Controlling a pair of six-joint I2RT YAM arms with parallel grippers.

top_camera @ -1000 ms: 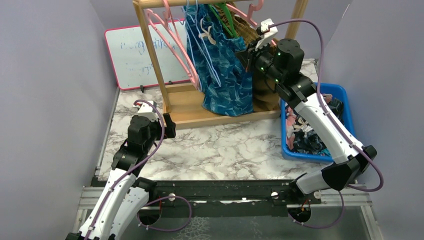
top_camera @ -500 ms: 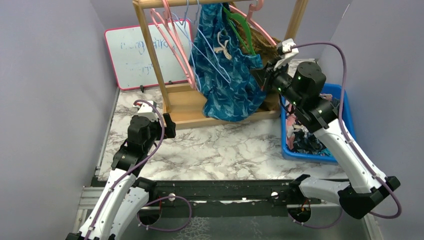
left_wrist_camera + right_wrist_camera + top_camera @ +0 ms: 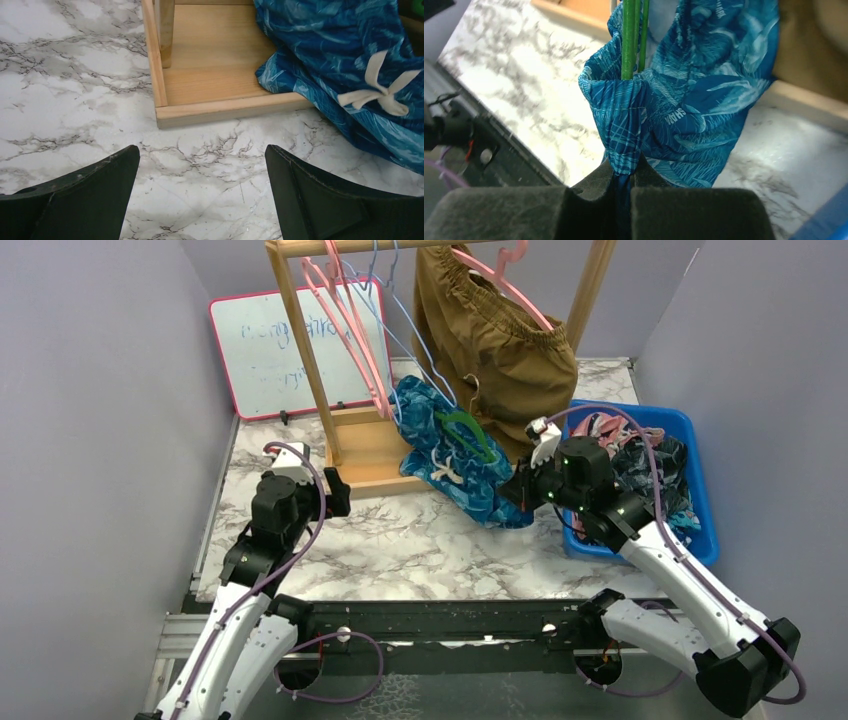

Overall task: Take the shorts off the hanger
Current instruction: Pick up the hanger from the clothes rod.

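Clamped on the one teal-blue shorts (image 3: 694,100), the right fingers (image 3: 694,210) have dragged it and one green hanger (image 3: 629,35) off the rack (image 3: 304,350) to the counter (image 3: 420,540); left fingers (image 3: 75,200) wide.

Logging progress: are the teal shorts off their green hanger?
No: the green hanger runs inside the teal shorts, whose fabric the right gripper pinches.

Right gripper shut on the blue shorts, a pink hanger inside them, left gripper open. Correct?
No: the hanger in the blue shorts is green, not pink; the right wrist view shows it. The right gripper is shut on them, the left gripper open.
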